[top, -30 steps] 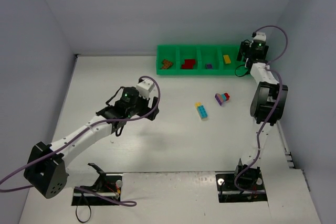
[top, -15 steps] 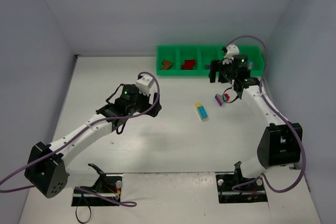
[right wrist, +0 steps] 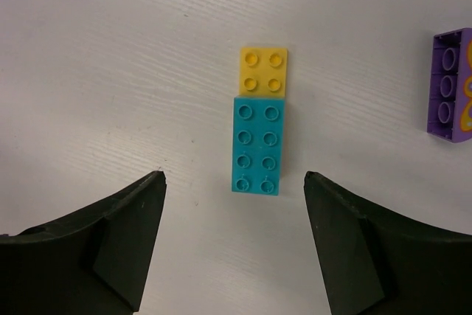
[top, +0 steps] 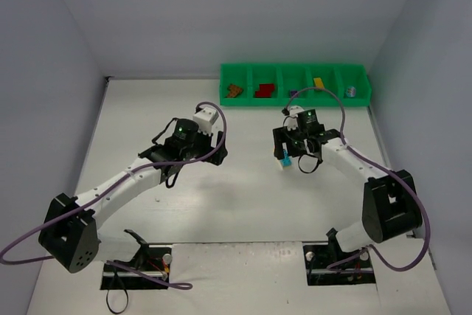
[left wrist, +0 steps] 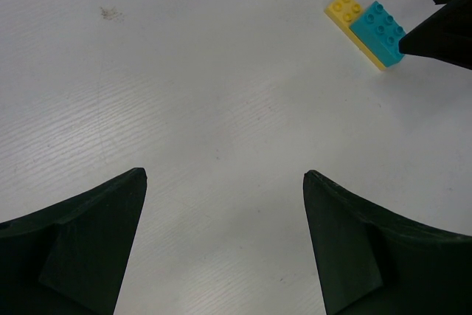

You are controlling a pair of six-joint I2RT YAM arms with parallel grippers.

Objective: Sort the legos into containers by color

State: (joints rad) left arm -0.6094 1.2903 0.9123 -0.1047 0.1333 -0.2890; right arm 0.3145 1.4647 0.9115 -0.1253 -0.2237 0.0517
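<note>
White table (top: 221, 204), right gripper (right wrist: 234, 176) now over blue-yellow brick (right wrist: 258, 138), off green tray (top: 295, 102)

teal-on-yellow lego stack (right wrist: 259, 129) flat on table

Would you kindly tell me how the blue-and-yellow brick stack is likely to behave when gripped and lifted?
The stack looks like hard plastic, so probably stiff and light. Lying flat on the table, it seems unlikely to roll or tip. The blue brick might pull off the yellow brick.
</note>
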